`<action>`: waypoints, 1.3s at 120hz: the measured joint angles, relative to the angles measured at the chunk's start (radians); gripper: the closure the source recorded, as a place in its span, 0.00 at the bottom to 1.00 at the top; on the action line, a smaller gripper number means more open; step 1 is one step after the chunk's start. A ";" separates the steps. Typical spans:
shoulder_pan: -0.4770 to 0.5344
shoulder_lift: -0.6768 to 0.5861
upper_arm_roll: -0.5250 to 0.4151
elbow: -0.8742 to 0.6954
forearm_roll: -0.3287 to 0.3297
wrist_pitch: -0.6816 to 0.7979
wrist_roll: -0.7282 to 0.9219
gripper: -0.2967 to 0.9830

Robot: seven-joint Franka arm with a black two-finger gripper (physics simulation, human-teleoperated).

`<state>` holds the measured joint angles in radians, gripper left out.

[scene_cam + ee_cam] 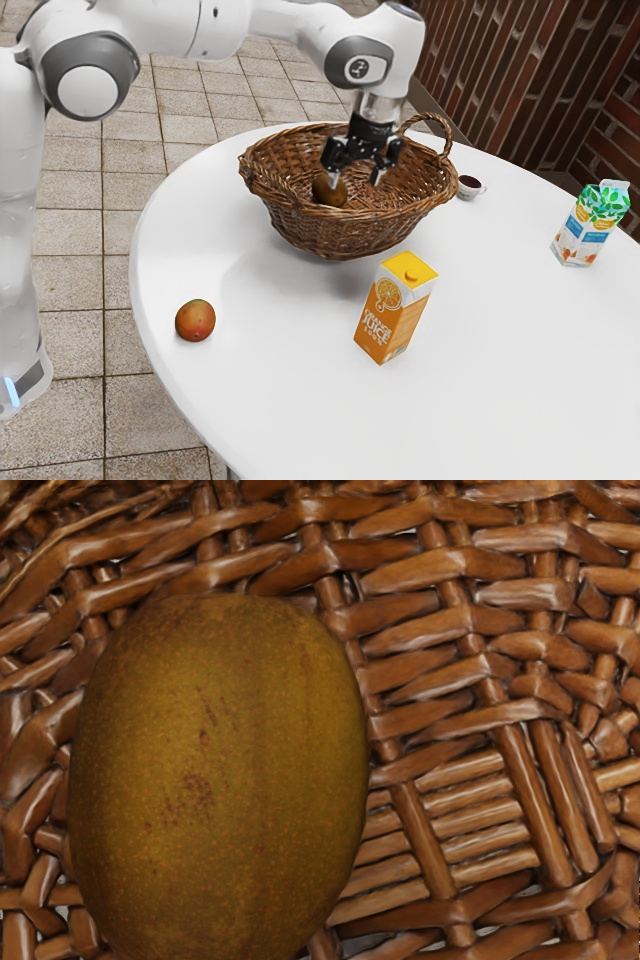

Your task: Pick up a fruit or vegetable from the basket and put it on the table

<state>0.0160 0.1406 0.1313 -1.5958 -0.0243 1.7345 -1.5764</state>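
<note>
My pincer [356, 181] stands wide open in the wicker basket [340, 232] on the white table [490, 390], one finger by the kiwi [220, 780].

The exterior view looks down from beside the arm [213, 22], well back. The wrist view faces the shared basket [335, 232] (really close).

- you can read "orange juice 100%" on the front of the orange, box-shaped carton with a yellow top [392, 312].
- you can't make out the print on the white, blue and green drink carton [590, 225].
</note>
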 joint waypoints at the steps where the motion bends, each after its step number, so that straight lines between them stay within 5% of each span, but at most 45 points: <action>1: 0.001 0.000 0.001 0.000 0.000 0.000 0.000 0.23; 107: -0.001 0.028 0.064 -0.092 -0.008 0.031 -0.013 0.24; 134: -0.005 0.030 0.060 -0.037 -0.022 0.009 -0.016 0.56; 156: -0.056 -0.002 0.051 0.270 0.003 -0.176 -0.017 0.60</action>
<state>-0.0401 0.1388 0.1824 -1.3255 -0.0212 1.5586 -1.5931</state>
